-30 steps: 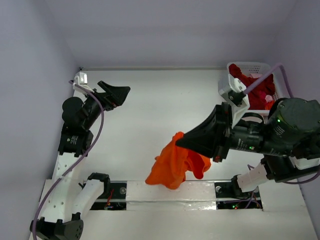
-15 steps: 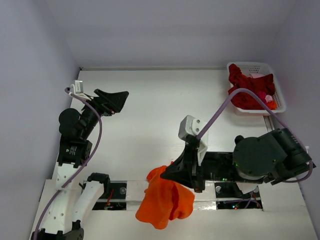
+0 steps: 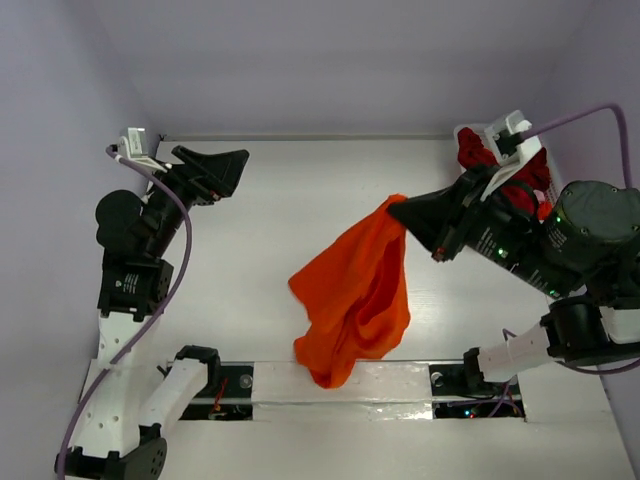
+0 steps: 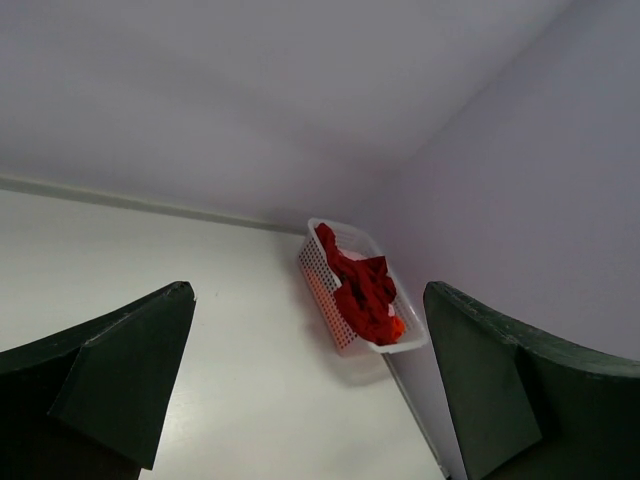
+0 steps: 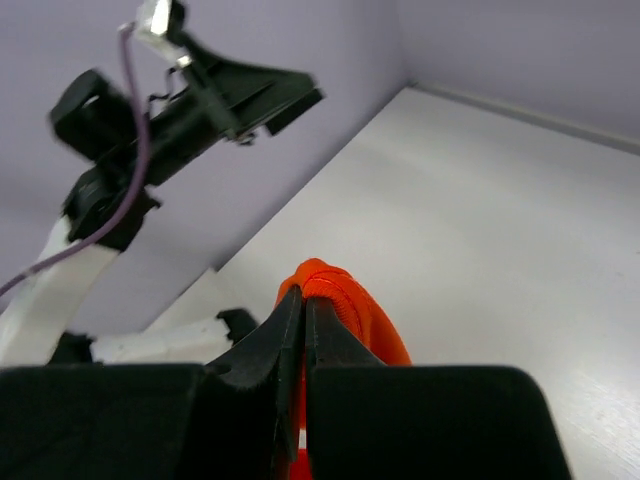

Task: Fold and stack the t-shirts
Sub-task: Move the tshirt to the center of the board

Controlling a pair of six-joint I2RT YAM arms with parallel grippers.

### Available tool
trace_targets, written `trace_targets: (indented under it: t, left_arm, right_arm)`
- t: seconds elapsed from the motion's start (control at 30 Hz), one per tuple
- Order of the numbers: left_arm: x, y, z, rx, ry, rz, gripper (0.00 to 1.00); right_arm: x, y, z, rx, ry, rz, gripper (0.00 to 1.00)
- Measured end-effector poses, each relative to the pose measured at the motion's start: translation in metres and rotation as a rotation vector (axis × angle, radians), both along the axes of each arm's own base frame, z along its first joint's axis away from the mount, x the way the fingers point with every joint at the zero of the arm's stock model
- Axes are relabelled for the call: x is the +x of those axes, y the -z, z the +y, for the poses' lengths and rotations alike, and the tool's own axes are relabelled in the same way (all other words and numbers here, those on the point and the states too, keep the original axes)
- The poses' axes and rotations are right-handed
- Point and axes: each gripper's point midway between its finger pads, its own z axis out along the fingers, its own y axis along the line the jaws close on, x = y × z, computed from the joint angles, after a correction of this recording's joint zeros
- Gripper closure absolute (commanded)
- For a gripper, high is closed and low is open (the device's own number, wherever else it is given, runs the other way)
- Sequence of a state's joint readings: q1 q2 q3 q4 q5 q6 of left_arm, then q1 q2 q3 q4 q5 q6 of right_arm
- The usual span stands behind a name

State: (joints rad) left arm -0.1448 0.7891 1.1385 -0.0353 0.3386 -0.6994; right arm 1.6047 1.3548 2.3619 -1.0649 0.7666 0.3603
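white table (image 3: 300,200) carries a white lattice basket (image 4: 320,283) at its far right corner.

The top external camera looks steeply down from behind the 2 arms over the whole table (image 3: 300,190). The left wrist view faces the far basket (image 4: 318,285). The right wrist view, close on the orange t-shirt (image 5: 335,300), faces the left arm (image 5: 105,185). All 3 also show from above.

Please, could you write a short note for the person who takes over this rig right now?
Right gripper: shut on the orange t-shirt, which hangs bunched over the table.
Left gripper: open, empty, raised at the far left.
Dark red t-shirts: crumpled in the white basket, far right corner.
Done: nothing folded or stacked yet.
Left: spread, fold and stack every t-shirt.
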Motion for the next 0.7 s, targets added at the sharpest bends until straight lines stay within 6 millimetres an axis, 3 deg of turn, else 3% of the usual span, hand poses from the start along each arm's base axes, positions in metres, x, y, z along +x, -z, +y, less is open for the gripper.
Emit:
trace_targets:
  t: [0.1,0.2,0.33,0.53,0.7]
  left_arm:
    - [0.003,-0.010,0.001,0.006,-0.013,-0.009,0.01]
    - [0.007,-0.015,0.002,0.014,-0.024,-0.001,0.01]
    - [0.015,-0.022,0.001,0.024,-0.037,0.010,0.01]
    - [0.024,-0.038,0.000,0.037,-0.052,0.005,0.01]
    - [0.028,-0.062,0.000,0.042,-0.062,-0.029,0.01]
  right_arm:
    - [0.022,0.007,-0.012,0.002,0.077,0.010,1.00]
    - [0.038,0.024,-0.007,-0.033,0.119,0.029,1.00]
    - [0.053,0.061,0.023,-0.123,0.118,0.084,1.00]
    - [0.067,0.129,0.087,-0.252,0.078,0.229,1.00]
    - [0.077,0.161,0.112,-0.266,0.100,0.346,1.00]
